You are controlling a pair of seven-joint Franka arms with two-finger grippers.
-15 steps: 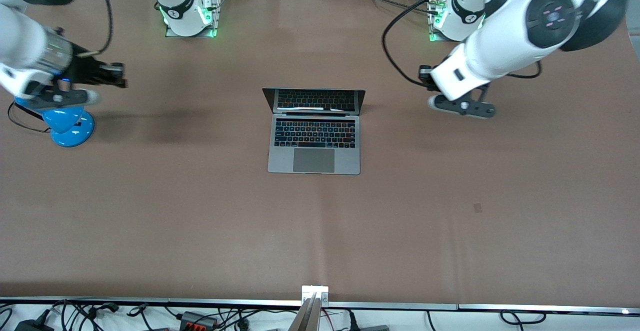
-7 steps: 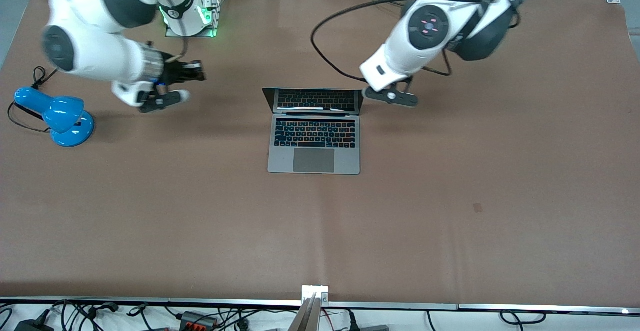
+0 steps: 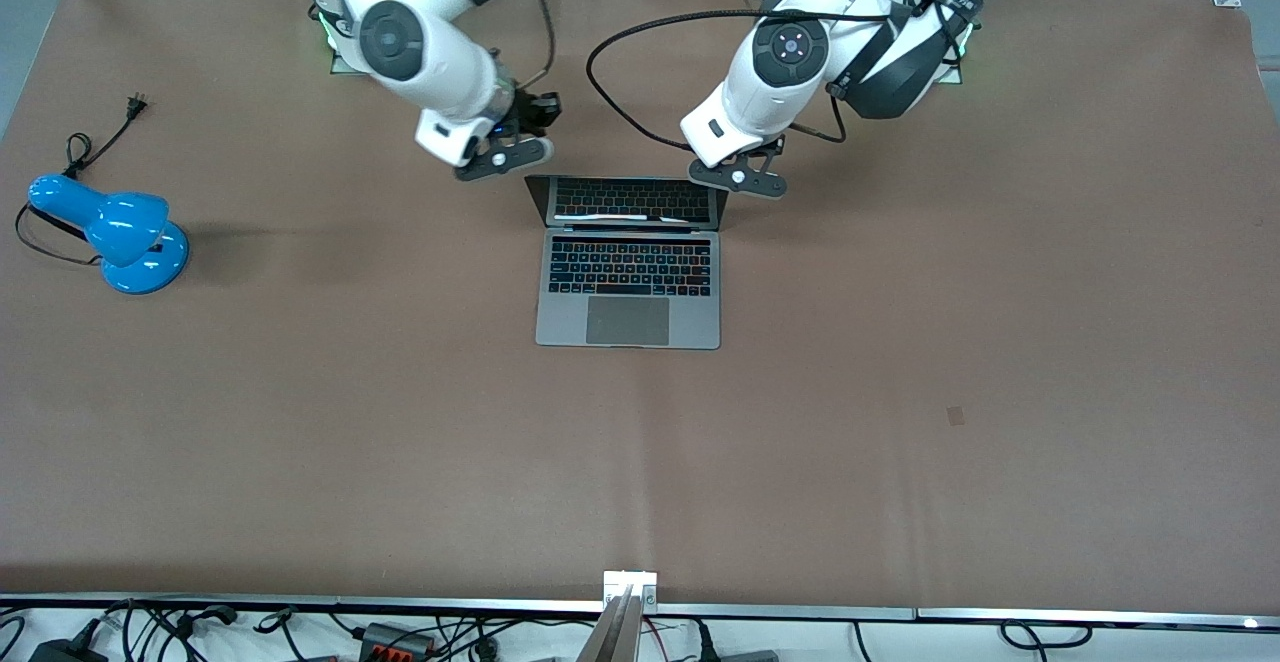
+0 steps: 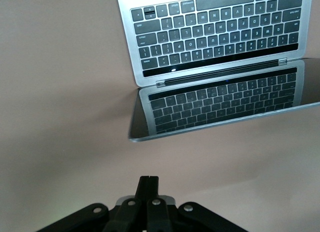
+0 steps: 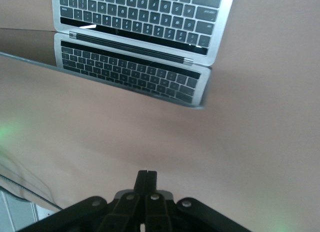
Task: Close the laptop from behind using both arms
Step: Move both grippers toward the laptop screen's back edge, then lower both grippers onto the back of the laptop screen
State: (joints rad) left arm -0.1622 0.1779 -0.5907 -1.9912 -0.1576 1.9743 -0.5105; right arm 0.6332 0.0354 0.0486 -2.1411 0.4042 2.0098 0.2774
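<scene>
The silver-grey laptop [image 3: 628, 287] stands open in the middle of the table, its dark screen [image 3: 628, 199] upright and reflecting the keyboard. My right gripper [image 3: 503, 158] is shut and empty, over the table by the lid's top corner toward the right arm's end. My left gripper [image 3: 738, 179] is shut and empty, over the table by the lid's other top corner. In the left wrist view the shut gripper [image 4: 148, 180] is apart from the screen [image 4: 225, 104]. In the right wrist view the shut gripper [image 5: 147, 175] is also apart from the screen [image 5: 130, 76].
A blue desk lamp [image 3: 112, 232] with a black cord stands near the table's edge at the right arm's end. A black cable [image 3: 640, 72] loops from the left arm over the table above the laptop. The arm bases [image 3: 345, 37] stand along the table's top edge.
Both arms have swung in from the table's ends to the lid's two top corners. The lamp is now uncovered. The laptop has not moved.
</scene>
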